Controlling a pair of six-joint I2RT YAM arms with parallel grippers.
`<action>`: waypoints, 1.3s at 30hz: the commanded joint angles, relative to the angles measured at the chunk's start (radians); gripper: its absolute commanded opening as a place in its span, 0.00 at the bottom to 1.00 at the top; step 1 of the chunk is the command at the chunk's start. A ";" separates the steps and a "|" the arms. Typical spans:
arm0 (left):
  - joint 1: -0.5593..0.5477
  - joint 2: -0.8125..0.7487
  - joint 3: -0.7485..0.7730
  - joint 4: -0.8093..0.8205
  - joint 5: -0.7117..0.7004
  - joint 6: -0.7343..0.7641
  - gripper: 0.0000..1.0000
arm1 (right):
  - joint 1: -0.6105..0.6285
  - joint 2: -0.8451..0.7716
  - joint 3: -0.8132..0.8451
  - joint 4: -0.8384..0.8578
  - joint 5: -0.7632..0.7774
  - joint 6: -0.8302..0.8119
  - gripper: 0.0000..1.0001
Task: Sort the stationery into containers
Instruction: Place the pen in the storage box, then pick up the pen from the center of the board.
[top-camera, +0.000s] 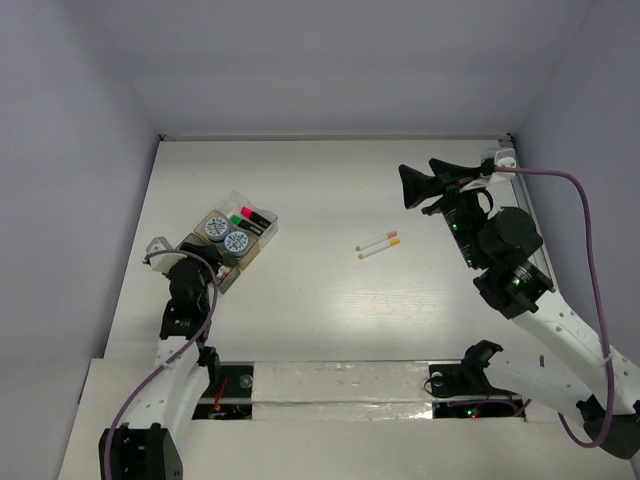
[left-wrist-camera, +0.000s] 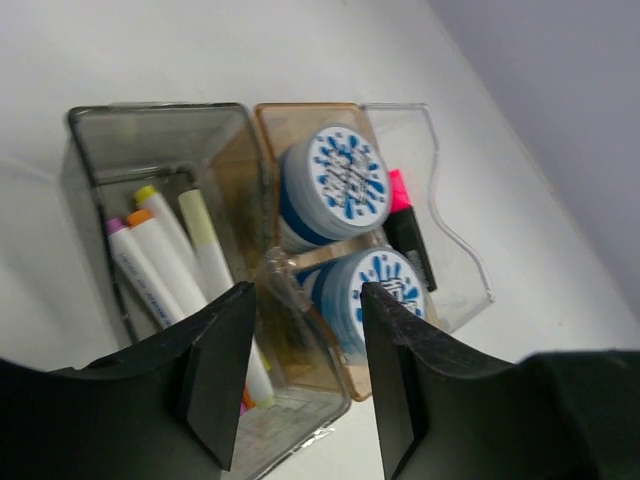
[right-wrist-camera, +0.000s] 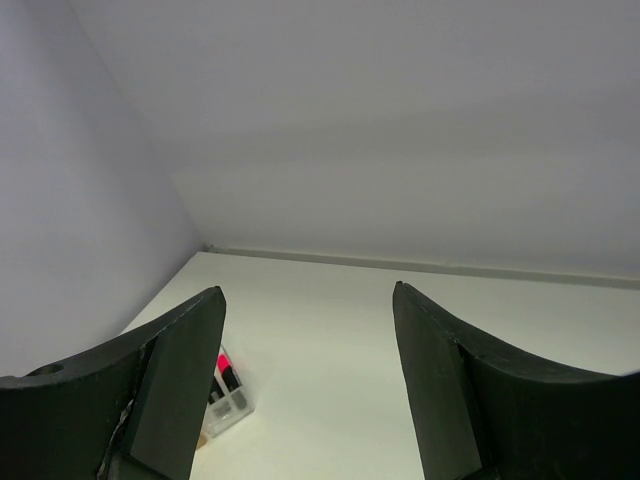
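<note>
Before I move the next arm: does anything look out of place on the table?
Yes: two white pens lie loose mid-table, well apart from the trays and not yet sorted. Nothing looks spilled or damaged.

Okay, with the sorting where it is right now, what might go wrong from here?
One: the left jaws stand open, close over the wall between the smoky grey tray and the tan tray; a careless move might snag it and drag the joined trays. Two: the two white pens lie close together on the table, far from the raised, open right jaws; a grasp may catch both or roll one away.
</note>
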 joint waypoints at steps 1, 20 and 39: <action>-0.004 0.001 0.063 0.117 0.125 0.076 0.42 | -0.003 0.004 0.049 0.018 -0.016 0.004 0.73; -0.791 1.042 0.780 0.289 0.415 0.581 0.40 | -0.003 0.021 0.059 0.007 -0.024 0.003 0.73; -0.819 1.425 1.141 0.083 0.500 0.706 0.38 | -0.003 0.043 0.066 0.009 -0.022 -0.002 0.73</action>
